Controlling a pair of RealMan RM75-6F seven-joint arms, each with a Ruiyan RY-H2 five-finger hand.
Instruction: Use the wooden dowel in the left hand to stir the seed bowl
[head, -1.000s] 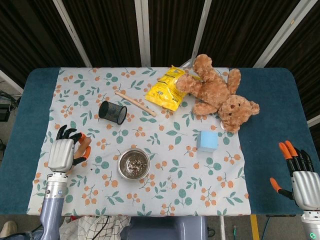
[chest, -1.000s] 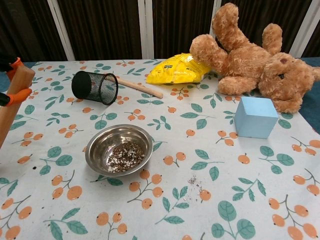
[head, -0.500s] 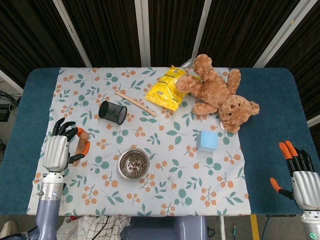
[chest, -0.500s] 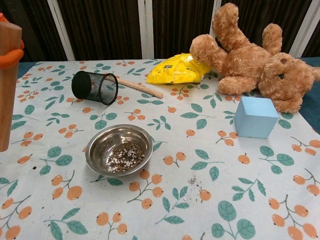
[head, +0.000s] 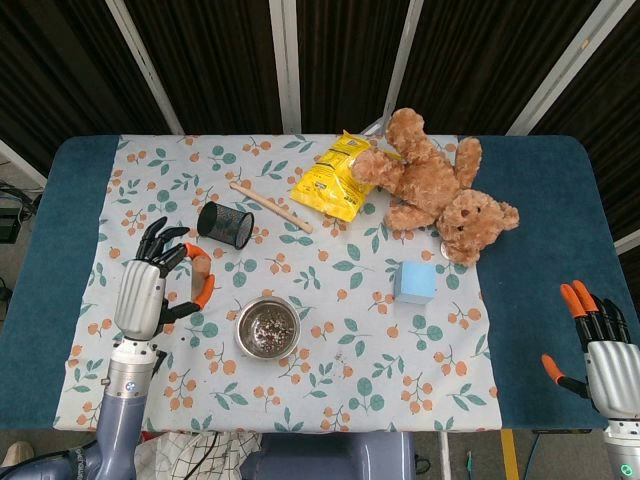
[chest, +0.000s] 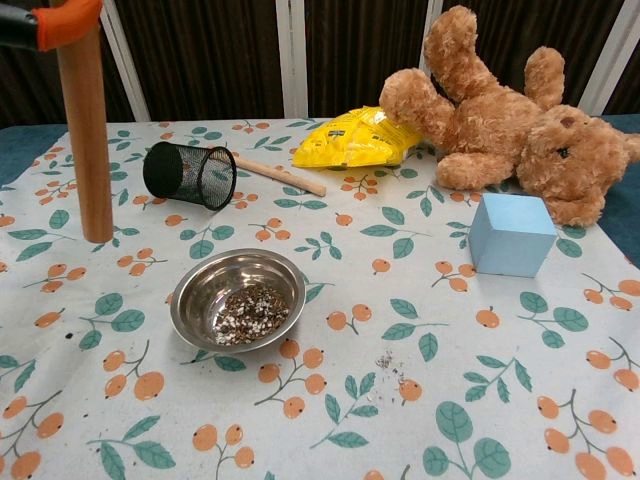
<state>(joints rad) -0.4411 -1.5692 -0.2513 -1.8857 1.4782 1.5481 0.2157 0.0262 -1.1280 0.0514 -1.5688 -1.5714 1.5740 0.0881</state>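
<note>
While the left hand (head: 150, 285) grasps the dowel (chest: 85, 140) upright at the left of the frame, its tip above the cloth and short of the bowl (chest: 238, 298) at lower centre, no stirring shows, and the right hand (head: 598, 350) hangs released at lower right.

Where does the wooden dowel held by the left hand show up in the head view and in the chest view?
Head view: wooden dowel sits left of centre, mostly hidden by the left hand.
Chest view: it hangs upright at the upper left, fingers at its top.
Shared landmark: the seed bowl, to the dowel's lower right in both.
</note>
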